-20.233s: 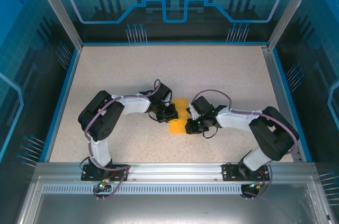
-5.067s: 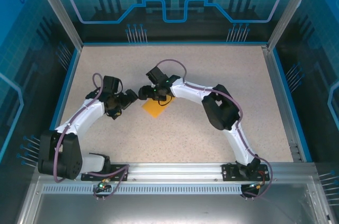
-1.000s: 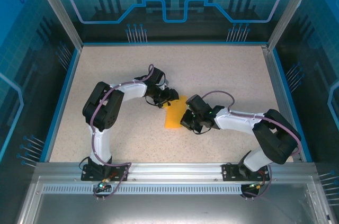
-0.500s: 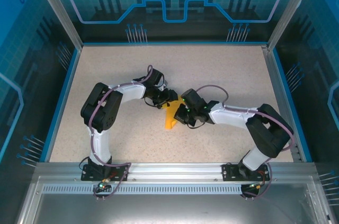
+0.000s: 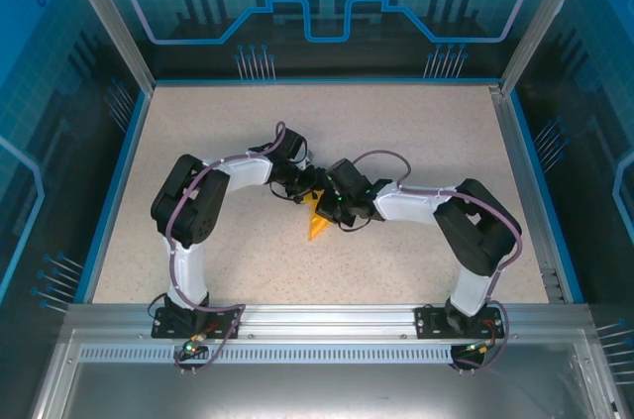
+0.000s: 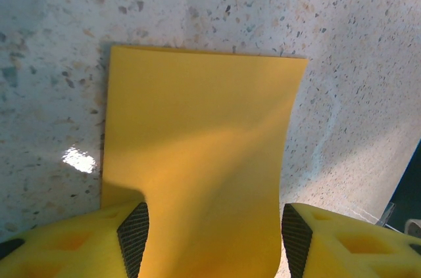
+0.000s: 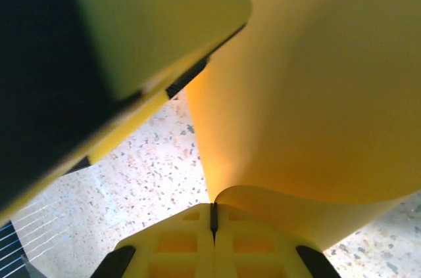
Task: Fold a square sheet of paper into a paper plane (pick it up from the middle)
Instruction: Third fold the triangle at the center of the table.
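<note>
Top view: both arms reach to desk [image 5: 248,122] ctr, L arm coming in from 9 o'clock, R arm from 3 o'clock. L pincer [image 5: 308,184] and R pincer [image 5: 327,207] sit just beside each other, the L one at approx 11 o'clock of the R one. Orange-yellow sheet [image 5: 316,225] shows at their 6 o'clock side as a narrow pointed sliver, tip aimed twd 7 o'clock, upper part hidden under the pincers.

L wrist view: L pincer [image 6: 215,238] jaws apart, black pads either side w/ the sheet [image 6: 197,127] running between them and out twd 12 o'clock. Far edge of the sheet lies flat on the speckled desk [image 6: 362,61]. Its 3 o'clock side lifts and curves up. The 9 o'clock finger overlaps the sheet's edge; whether it presses on it, can't tell.

R wrist view: R pincer [image 7: 214,219] jaws together, clamped on the sheet [image 7: 316,94]. A curled edge comes out right at the fingertips, and the sheet bows up and away twd 1 o'clock, off the desk [image 7: 151,160]. A yellow finger [image 7: 151,28] of the L pincer looms at 10–11 o'clock, close to the raised sheet.
</note>
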Available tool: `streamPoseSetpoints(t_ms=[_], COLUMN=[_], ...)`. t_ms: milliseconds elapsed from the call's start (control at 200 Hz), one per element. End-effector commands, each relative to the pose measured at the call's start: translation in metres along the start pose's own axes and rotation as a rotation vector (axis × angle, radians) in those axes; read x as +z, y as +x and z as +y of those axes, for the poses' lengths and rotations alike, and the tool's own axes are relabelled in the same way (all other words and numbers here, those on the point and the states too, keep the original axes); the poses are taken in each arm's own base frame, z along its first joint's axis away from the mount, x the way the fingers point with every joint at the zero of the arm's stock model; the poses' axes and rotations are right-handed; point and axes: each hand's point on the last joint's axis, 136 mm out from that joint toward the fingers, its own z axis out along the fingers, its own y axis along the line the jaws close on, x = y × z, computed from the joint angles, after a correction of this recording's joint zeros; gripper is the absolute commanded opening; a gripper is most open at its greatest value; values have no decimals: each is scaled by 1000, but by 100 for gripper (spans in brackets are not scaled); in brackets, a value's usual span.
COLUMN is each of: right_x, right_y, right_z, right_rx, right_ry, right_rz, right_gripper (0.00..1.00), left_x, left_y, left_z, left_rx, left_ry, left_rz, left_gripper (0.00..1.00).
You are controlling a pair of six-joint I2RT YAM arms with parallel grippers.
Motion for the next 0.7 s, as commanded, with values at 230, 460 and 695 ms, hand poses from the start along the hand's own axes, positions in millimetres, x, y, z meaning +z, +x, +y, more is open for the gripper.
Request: streamPoseSetpoints(t_ms=[230, 460, 695], right_x=[15, 23, 24], right_y=[1, -2, -4], right_z=[2, 4, -2], right_rx=[1, -4, 2], right_ry=[18, 18, 34], right_rz=[-24, -30, -45], right_gripper=[0, 0, 0], left_x=[1, 1, 2], left_y=[11, 11, 12], left_z=[18, 18, 18], left_rx=[-43, -42, -44], left_ry=[-63, -62, -62], left_rz=[47, 50, 53], left_gripper=[60, 60, 60])
